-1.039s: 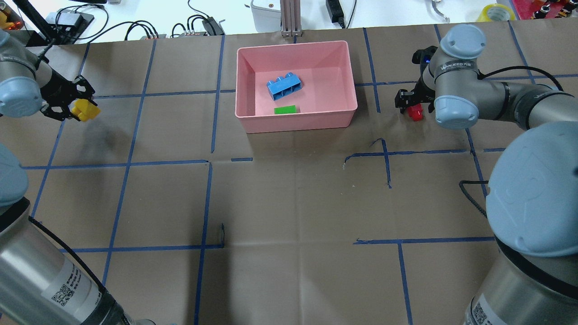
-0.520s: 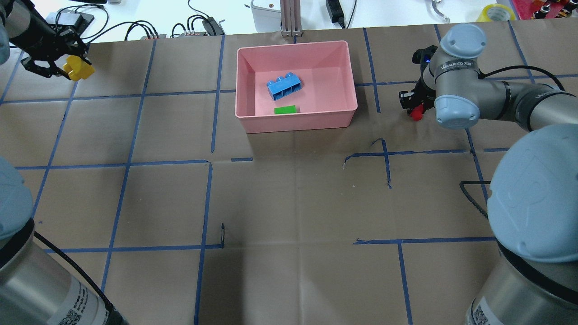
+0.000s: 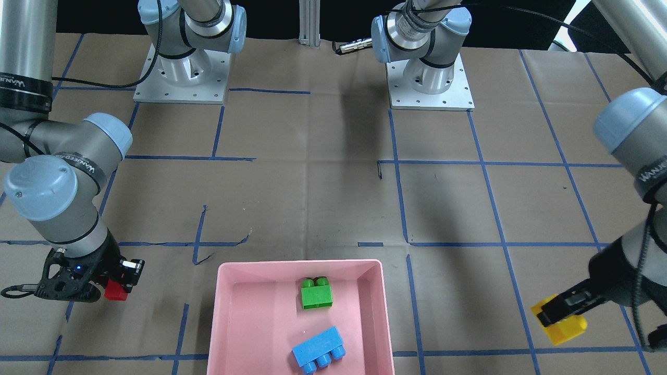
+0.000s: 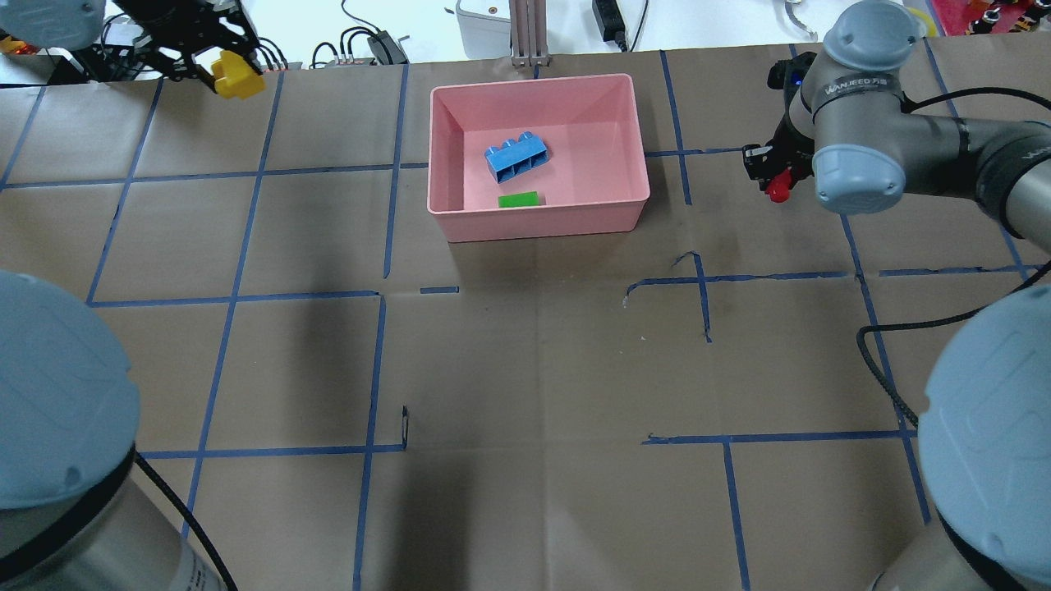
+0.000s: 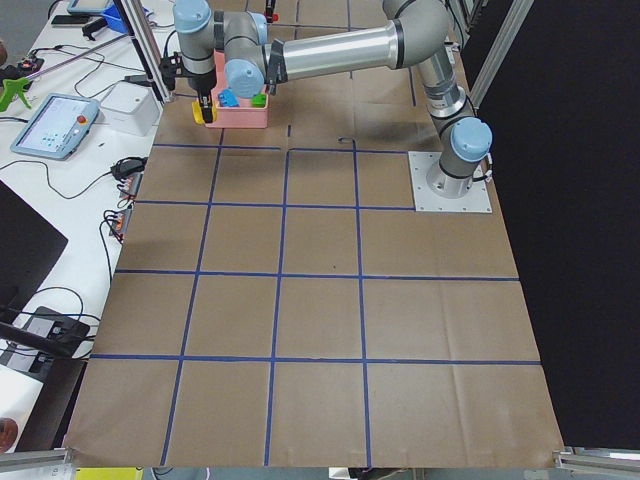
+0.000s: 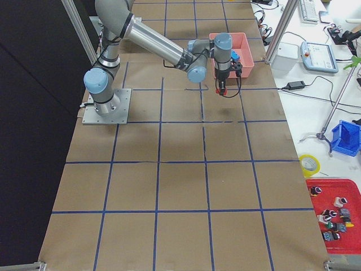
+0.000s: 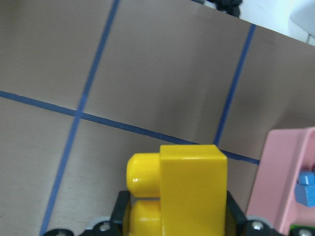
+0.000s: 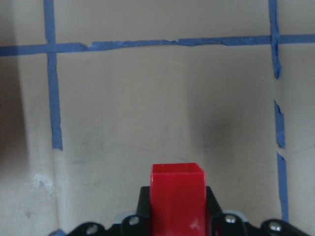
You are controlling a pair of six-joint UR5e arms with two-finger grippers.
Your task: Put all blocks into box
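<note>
Pink box (image 4: 542,223) sits between the two grippers with half the job in it: the blue block (image 4: 516,158) and the green block (image 4: 519,199) lie on its floor, apart from each other. Two blocks are left, and each is in a grip. The left gripper (image 4: 220,67) is clamped on the yellow block (image 7: 192,187), held clear of the table (image 4: 525,369). The box is well off to this gripper's inner side, and its wrist view shows only a pink corner at the edge, so the block is not yet over the rim. The right gripper (image 3: 117,284) is closed on the red block (image 3: 114,293), which pokes out past its fingertips. The box is nearer to this gripper, also to its inner side, with bare table under the block. The red block is lifted well clear of the table. What remains, as I judge it, is to bring each gripper over the box and let go; neither drop is done.
</note>
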